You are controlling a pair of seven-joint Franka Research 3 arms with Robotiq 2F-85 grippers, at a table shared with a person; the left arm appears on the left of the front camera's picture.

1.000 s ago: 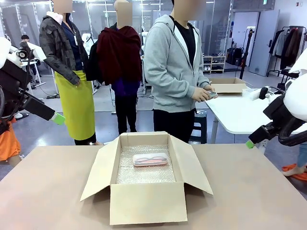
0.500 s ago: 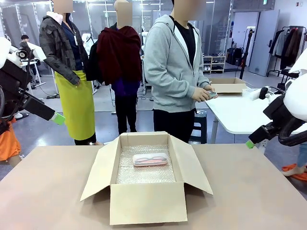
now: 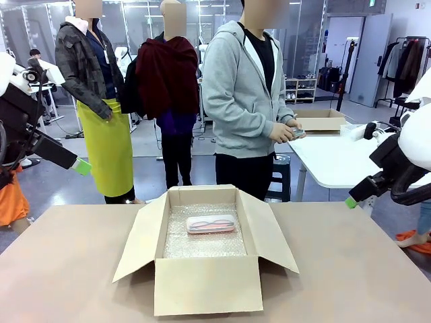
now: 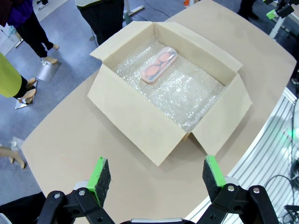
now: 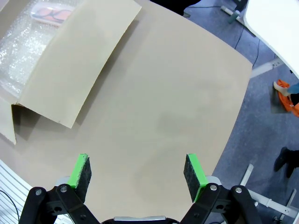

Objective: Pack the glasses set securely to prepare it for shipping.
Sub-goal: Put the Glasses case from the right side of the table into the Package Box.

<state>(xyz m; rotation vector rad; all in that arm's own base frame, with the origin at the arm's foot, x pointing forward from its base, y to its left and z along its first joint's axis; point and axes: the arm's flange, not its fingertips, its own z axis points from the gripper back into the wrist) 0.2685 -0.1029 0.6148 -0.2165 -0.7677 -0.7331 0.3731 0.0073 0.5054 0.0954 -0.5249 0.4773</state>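
Pink case [image 3: 211,224] lay flat on the wrap [image 3: 202,247] lining the floor of the open box [image 3: 205,286], close to the far wall and lengthwise along it. The padding beneath it was presumably there to cushion it in transit, and the bare wrap on the robot's side left room for another item.

Beyond the far edge of the table [image 3: 60,269], a person's hands [image 3: 283,131] held a small pale object [image 3: 296,133] at waist height. It was too small to tell whether it belonged to the set.

Left gripper [image 4: 155,173] hung high off the box's left side, jaws spread wide with nothing between the pads, looking down into the box. Right gripper [image 5: 138,170] was likewise spread and empty, above bare tabletop to the right of the box. Both seemed to be parked clear so that the person could reach in.

The box top was open, and the side flaps [image 3: 138,245] splayed outward over the table. A descent from straight above would likely meet no edge, whereas a low sideways approach risked catching a flap. Bare tabletop lay all round the box.

Packing looked partway done: one case was in, nothing covered it, and the box was not yet closed.
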